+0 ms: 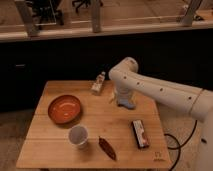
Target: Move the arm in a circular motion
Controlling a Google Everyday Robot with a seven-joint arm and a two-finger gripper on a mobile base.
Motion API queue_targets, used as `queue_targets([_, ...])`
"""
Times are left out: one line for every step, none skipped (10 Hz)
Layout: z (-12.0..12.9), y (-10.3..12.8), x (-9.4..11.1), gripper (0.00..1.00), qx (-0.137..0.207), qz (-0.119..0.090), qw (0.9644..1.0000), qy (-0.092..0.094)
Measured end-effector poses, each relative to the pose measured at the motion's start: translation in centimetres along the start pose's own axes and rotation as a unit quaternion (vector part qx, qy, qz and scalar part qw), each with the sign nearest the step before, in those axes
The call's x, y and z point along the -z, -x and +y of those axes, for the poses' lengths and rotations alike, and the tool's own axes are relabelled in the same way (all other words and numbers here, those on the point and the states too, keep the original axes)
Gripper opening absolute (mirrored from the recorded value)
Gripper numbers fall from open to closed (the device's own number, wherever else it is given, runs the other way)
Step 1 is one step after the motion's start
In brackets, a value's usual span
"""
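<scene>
Reaching in from the right, my arm (165,92) crosses above the far right side of the table (50,150), a thick white tube with a row of small dark dots. It bends at a rounded joint over the table's back edge and drops straight down from there. At its end my gripper (125,104) hangs over the wood, near the back and a little right of centre, above a pale blue sponge. Whether the gripper is open or closed I cannot tell, but it does not touch the tabletop; it holds nothing that I can make out. A small bottle (98,83) lies just to its left near the back edge, apart from it. An orange bowl (65,109) sits on the left half of the table. A white cup (78,136) stands upright in front of the bowl. Beside the cup, toward the front edge, lies a dark red object (107,148). A dark bar (140,133) lies at front right, well apart from the gripper. A black cable (172,145) hangs off the table's right side.
</scene>
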State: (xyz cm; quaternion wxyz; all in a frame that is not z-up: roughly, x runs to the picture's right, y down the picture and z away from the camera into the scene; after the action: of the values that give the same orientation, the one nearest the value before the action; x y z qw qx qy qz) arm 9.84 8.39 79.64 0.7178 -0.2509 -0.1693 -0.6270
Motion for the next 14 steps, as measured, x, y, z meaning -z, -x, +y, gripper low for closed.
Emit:
queue_targets([-0.4, -0.2, 0.0, 0.8, 0.005, 0.001, 1.0, -0.001])
queue_targets([-0.4, -0.2, -0.1, 0.8, 0.009, 0.002, 1.0, -0.001])
queue_targets([-0.3, -0.2, -0.1, 0.8, 0.012, 0.002, 0.9999, 0.0])
queue_targets([-0.3, -0.2, -0.1, 0.8, 0.014, 0.003, 0.9999, 0.001])
queue_targets([-0.8, -0.5, 0.0, 0.8, 0.019, 0.005, 0.9998, -0.001])
queue_targets([-1.2, -0.9, 0.0, 0.8, 0.026, 0.006, 0.9997, -0.001])
queue_targets([-1.3, -1.0, 0.0, 0.8, 0.029, 0.007, 0.9996, -0.001])
queue_targets([-1.3, -1.0, -0.1, 0.8, 0.031, 0.006, 0.9995, 0.0])
queue_targets([-1.1, -1.1, 0.0, 0.8, 0.033, 0.007, 0.9994, 0.0])
queue_targets([-1.1, -1.3, 0.0, 0.8, 0.037, 0.008, 0.9993, 0.0])
queue_targets([-1.3, -1.5, 0.1, 0.8, 0.04, 0.008, 0.9992, 0.0])
queue_targets([-1.5, -1.8, 0.1, 0.8, 0.043, 0.009, 0.999, 0.001])
queue_targets([-1.8, -1.9, 0.1, 0.8, 0.048, 0.01, 0.9988, 0.0])
queue_targets([-1.8, -2.1, 0.1, 0.8, 0.05, 0.01, 0.9987, 0.001])
